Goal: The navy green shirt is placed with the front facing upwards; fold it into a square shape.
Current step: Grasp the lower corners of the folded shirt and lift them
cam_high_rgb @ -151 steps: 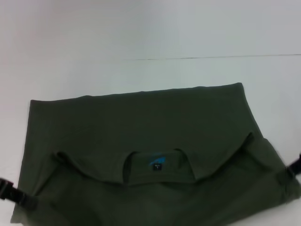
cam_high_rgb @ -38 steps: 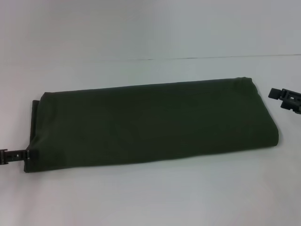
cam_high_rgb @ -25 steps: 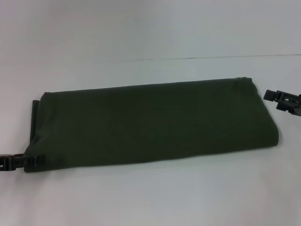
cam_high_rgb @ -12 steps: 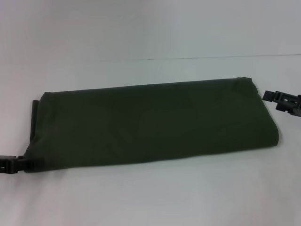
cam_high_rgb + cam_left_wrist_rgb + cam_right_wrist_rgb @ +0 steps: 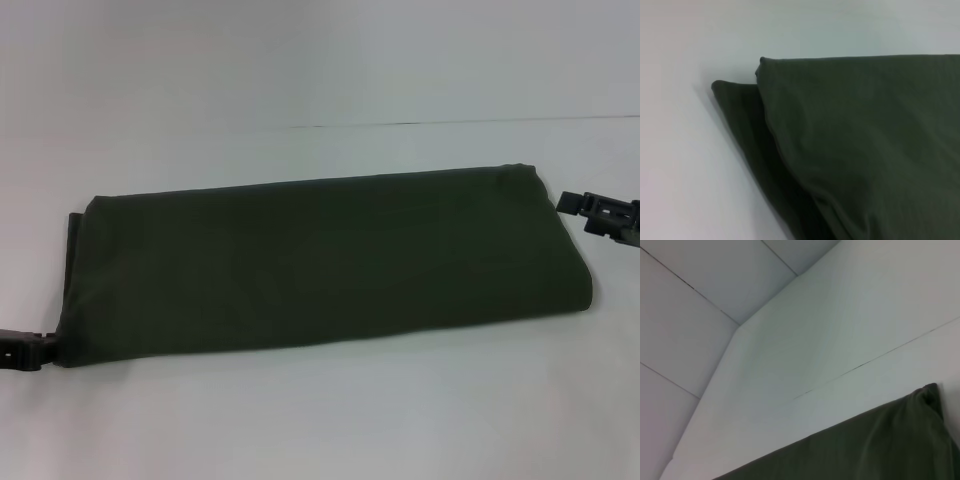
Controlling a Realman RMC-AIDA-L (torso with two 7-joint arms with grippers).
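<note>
where the navy green shirt [image 5: 320, 262] lies folded into a long, wide band across the white table [image 5: 320, 60], you see it run from the left side to the right, its right end sitting a little farther from the robot than its left. no lettering, collar or label shows on its upper face. at the left end an under layer pokes out just past the top fold, and your left wrist view looks onto that same stepped corner [image 5: 850, 150] with the two edges stacked and offset. your left gripper [image 5: 25, 350] sits at the near left corner of the band, low at the frame's left edge, touching or just beside the cloth; whether its fingers are parted or have any fabric pinched cannot be told. your right gripper [image 5: 595, 212] hangs just beside the far right corner of the shirt, apart from the cloth, and how wide its fingers stand cannot be told either. the right wrist view catches that far right corner [image 5: 880, 445] against the table, with a thin seam line crossing the surface beyond it.
</note>
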